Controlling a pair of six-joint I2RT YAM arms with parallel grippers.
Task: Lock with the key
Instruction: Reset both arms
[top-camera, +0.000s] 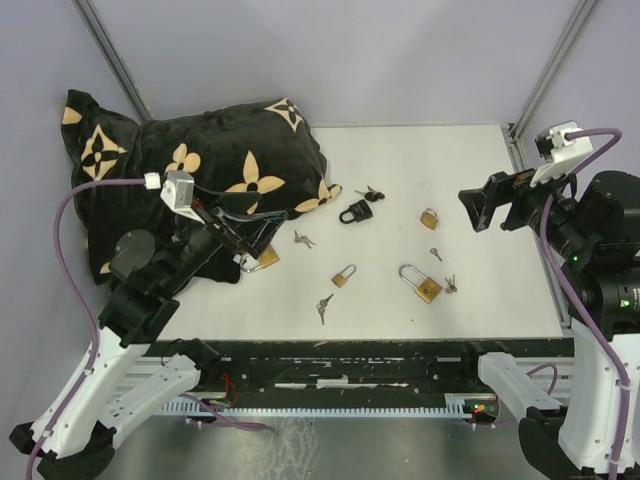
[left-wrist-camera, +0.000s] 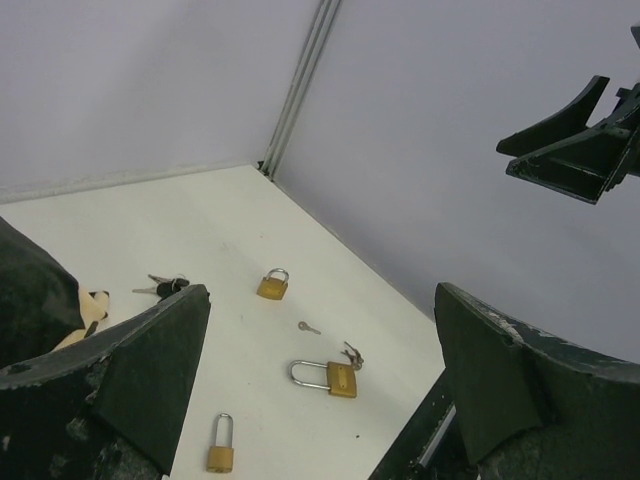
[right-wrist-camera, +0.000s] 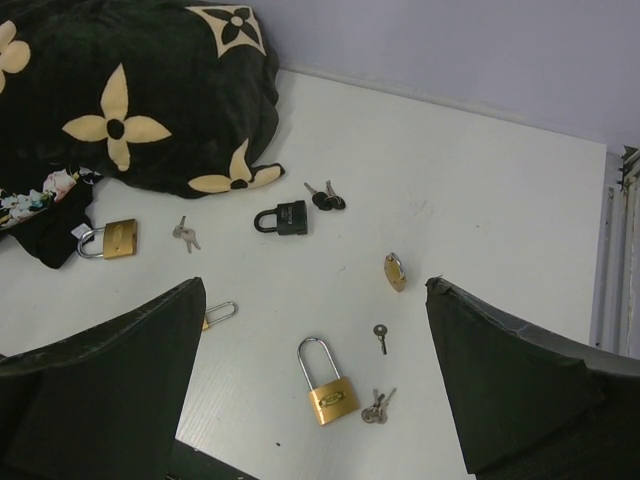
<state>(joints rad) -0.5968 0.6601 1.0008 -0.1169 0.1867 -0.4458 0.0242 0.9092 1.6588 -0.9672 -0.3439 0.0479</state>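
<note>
The long-shackled brass padlock (top-camera: 428, 290) lies flat on the bench (top-camera: 450, 160), a key bunch (top-camera: 450, 284) just beside it. Nothing is grasped yet. The left gripper (left-wrist-camera: 322, 300) and right gripper (top-camera: 478, 208) both hang spread wide and empty, so the next move is probably a descent and a fine pinch on those thin keys. The black flowered thing (top-camera: 200, 150) at the left is a cushion; no container is in view.

Black flowered cushion (top-camera: 210, 140), white table (top-camera: 470, 165)
</note>
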